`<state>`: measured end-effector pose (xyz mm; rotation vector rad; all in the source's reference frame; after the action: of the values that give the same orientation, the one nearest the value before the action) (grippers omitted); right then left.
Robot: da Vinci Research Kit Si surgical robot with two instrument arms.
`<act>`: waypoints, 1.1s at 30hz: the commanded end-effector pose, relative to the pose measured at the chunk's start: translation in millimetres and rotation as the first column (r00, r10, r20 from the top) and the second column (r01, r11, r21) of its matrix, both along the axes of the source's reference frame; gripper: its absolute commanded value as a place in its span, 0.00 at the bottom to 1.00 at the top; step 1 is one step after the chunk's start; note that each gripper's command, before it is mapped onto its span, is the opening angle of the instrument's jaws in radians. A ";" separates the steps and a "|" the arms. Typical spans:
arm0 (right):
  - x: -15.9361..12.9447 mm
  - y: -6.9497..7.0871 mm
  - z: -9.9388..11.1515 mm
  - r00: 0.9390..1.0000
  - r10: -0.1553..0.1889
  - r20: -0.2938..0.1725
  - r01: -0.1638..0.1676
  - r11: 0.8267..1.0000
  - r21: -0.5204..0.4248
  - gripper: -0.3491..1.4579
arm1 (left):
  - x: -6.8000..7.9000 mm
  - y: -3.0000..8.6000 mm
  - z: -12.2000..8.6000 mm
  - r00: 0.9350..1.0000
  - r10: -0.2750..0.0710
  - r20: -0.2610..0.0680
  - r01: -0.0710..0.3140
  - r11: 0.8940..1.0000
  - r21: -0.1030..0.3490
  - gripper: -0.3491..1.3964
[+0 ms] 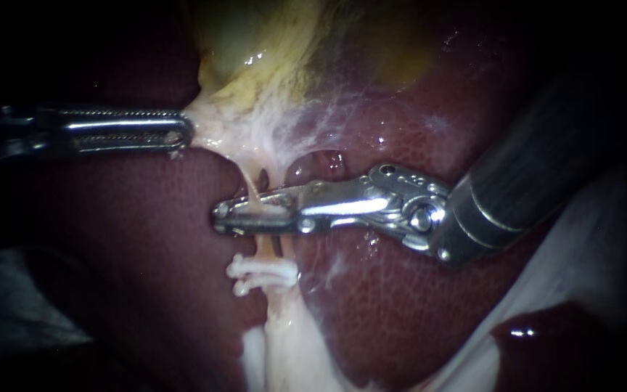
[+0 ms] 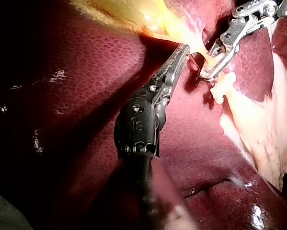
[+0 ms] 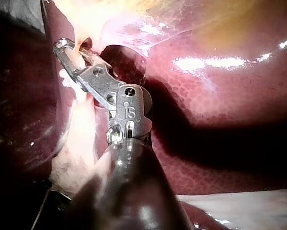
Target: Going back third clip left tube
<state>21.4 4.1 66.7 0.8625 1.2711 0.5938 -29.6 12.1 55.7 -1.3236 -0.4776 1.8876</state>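
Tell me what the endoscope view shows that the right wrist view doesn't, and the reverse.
Only the endoscope view: the left instrument holding pale tissue, and white clips on the tube, which I cannot make out for certain from the wrist. Only the right wrist view: the right instrument from behind, along its own shaft. Both: that instrument at the tube, over the liver.

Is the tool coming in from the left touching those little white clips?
No: the left instrument grips pale tissue by the gallbladder, apart from the clips lower on the tube.
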 end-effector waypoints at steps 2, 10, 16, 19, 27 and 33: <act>0.2 0.1 0.2 1.000 -0.015 -0.008 0.015 1.000 0.002 0.06 | 0.0 0.0 0.0 1.000 0.000 0.000 0.000 1.000 0.000 0.00; 1.7 -0.2 1.9 0.999 -0.033 -0.024 0.032 0.999 -0.031 0.42 | 0.2 0.0 0.0 1.000 0.003 0.000 -0.003 1.000 -0.005 0.00; 1.6 -0.2 3.9 0.999 -0.032 -0.020 0.031 0.999 -0.038 0.44 | 0.2 0.0 -0.1 1.000 0.003 0.000 -0.003 1.000 -0.005 0.00; 1.3 0.1 4.7 0.999 -0.031 -0.022 0.030 0.999 -0.039 0.45 | 0.2 0.0 -0.2 1.000 0.003 0.000 -0.003 1.000 -0.005 0.00; -0.5 0.4 5.5 1.000 -0.021 -0.013 0.020 0.999 -0.044 0.45 | 0.3 -0.2 -0.6 1.000 0.003 0.000 -0.003 1.000 -0.004 0.00; -3.2 0.0 4.5 1.000 -0.010 -0.008 0.009 0.999 -0.053 0.46 | 0.8 -0.1 -0.7 1.000 0.000 -0.002 0.000 1.000 -0.004 0.00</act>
<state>17.8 4.1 70.9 0.8172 1.2854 0.5469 -28.7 12.1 54.9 -1.3235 -0.4718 1.8914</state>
